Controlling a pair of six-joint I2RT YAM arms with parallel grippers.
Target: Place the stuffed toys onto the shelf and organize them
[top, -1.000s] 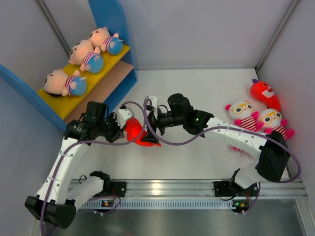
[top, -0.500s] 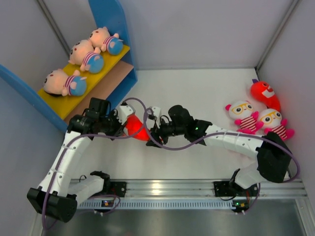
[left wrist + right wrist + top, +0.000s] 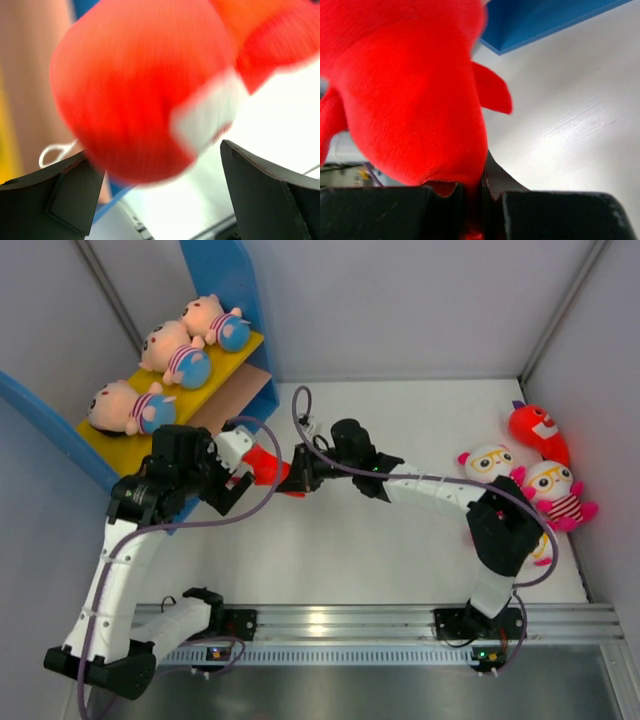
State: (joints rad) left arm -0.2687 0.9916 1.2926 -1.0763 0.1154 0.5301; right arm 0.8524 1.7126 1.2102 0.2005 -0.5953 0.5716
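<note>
Pinching the narrow end of the red creature [image 3: 266,466] between jaws that are nearly closed, the right gripper [image 3: 296,476] is carrying the toy straight out ahead of its fingertips. Its wrist view is showing red plush squeezed between the black pads [image 3: 545,215]. The left gripper [image 3: 238,470] is standing with its jaws spread wide at the toy's far, rounded end. Its two fingers [image 3: 270,200] are flanking the bulky red body without visibly pressing it, so the right arm appears to be doing all the holding. The toy's long axis is running from one gripper to the other, fat end pointing away from the right gripper and toward the shelf [image 3: 216,280]. Beyond that fat end, just past the left gripper, the lower tan board [image 3: 240,398] is lying open, while the yellow upper board [image 3: 232,362] above it is carrying three peach dolls [image 3: 130,408]. Judging from this, the coming move is turning on pushing the toy forward along its own axis, rounded end first, with the left gripper sitting right in that path and probably needing to clear. Whether the toy is touching the table [image 3: 400,550] is not clear.
</note>
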